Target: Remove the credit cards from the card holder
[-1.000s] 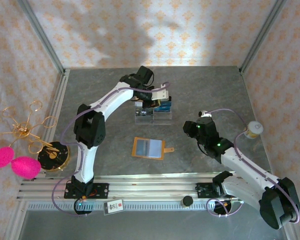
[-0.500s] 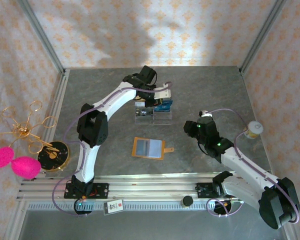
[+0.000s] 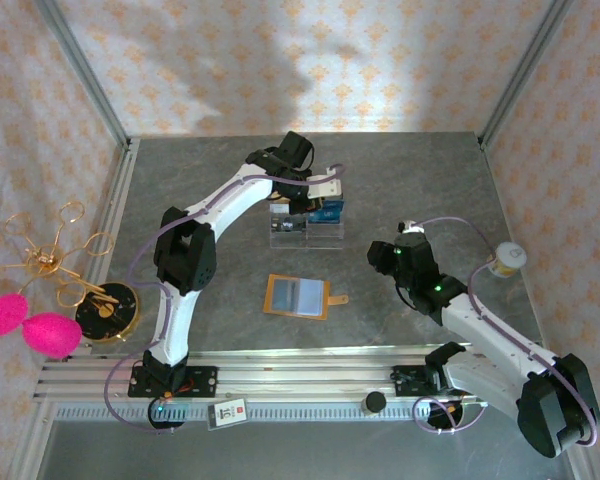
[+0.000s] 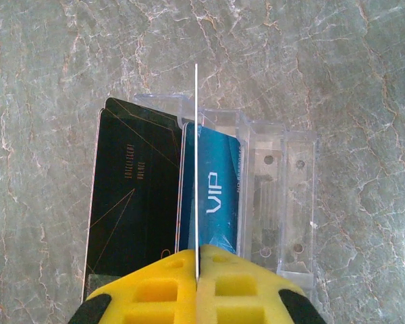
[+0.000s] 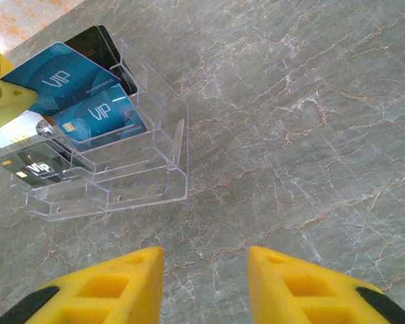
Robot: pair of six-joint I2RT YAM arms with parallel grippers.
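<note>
Shifted right, the left tool [image 4: 197, 270] clamps a blue card [image 5: 54, 84] above the stand [image 4: 283, 175].

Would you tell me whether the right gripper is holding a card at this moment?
No, the right gripper stands open, with bare table showing between its yellow fingers.

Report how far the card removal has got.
Under way: a black plastic card and a blue VIP card stand in the clear acrylic tiered stand. In hand: the left end effector is shut on a second blue card above the stand. Left: the tan leather wallet lies open with a grey panel showing, possibly a card; the right end effector hangs open, empty.
</note>
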